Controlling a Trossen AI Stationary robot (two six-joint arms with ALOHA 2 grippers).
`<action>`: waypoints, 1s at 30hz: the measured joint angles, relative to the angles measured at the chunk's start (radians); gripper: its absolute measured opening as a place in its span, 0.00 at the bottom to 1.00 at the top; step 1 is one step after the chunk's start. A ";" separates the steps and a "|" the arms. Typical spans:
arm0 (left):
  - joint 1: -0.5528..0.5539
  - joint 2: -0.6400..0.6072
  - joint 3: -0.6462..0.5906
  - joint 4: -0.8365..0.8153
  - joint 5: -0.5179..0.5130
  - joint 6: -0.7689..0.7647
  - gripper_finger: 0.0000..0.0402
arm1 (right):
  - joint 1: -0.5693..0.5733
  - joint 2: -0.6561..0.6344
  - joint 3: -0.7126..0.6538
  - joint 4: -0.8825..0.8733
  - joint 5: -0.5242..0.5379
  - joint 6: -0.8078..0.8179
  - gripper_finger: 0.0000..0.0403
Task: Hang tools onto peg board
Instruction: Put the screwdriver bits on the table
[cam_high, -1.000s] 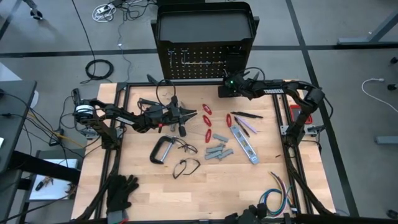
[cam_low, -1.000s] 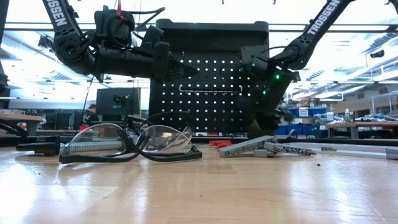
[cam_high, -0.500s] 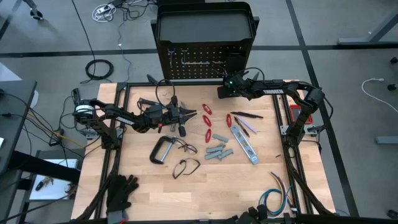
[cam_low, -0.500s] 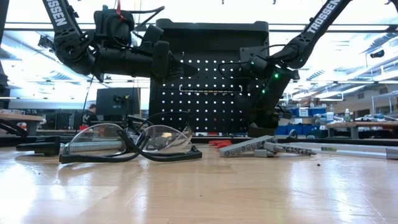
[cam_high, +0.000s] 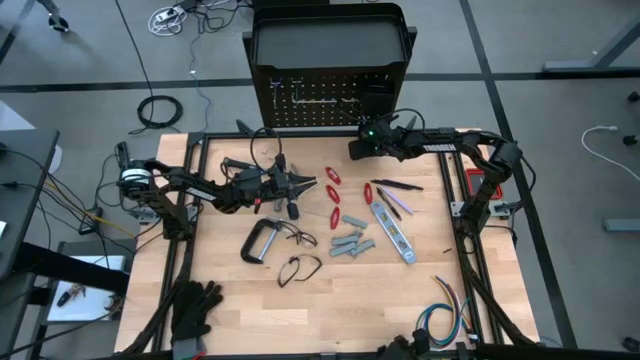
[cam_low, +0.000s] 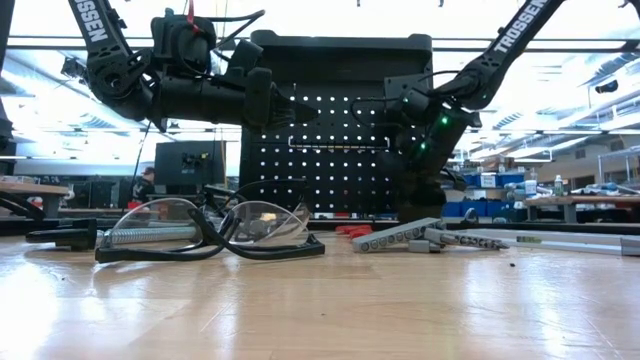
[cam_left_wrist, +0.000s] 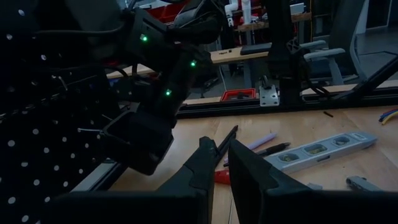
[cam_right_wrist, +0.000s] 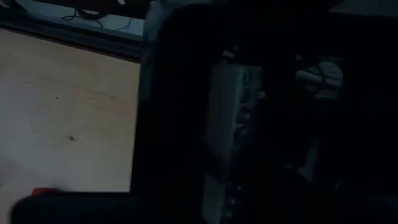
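While the peg board (cam_high: 330, 95) is standing upright at the far edge of the worktop (cam_high: 400, 300), the right gripper (cam_high: 357, 146) is hanging close in front of its lower right part, just beside the small black bin (cam_high: 376, 100); its own camera is showing a pale grey piece right up against it, but whether its fingers are spread or pinching that piece, I cannot tell. The left gripper (cam_high: 305, 184) is hovering over the left middle of the worktop, its fingers (cam_left_wrist: 245, 171) sitting nearly pressed together with only a thin gap and nothing between them. Below it, two hammers (cam_high: 285, 190) are lying side by side. The C-clamp (cam_high: 257, 241) is lying nearer the front, touching a pair of glasses (cam_high: 300, 238), with a second pair (cam_high: 298, 268) just in front. Small red oval pieces (cam_high: 333, 193) are lying in the centre, grey metal pieces (cam_high: 352, 243) beside them, and the flat bar (cam_high: 392, 231) is lying at an angle to the right. Black gloves (cam_high: 192, 306) are sitting at the front left corner, a wire bundle (cam_high: 445, 305) at the front right.
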 joint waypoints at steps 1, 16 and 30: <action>0.000 0.000 0.000 0.000 0.000 0.000 0.12 | 0.001 -0.001 0.000 0.000 0.000 -0.003 0.24; 0.000 0.000 0.000 -0.006 -0.001 0.000 0.12 | 0.024 -0.017 -0.001 -0.010 0.015 -0.058 0.00; 0.000 0.000 0.000 -0.006 -0.001 0.000 0.12 | 0.028 -0.016 -0.001 -0.028 0.011 -0.030 0.37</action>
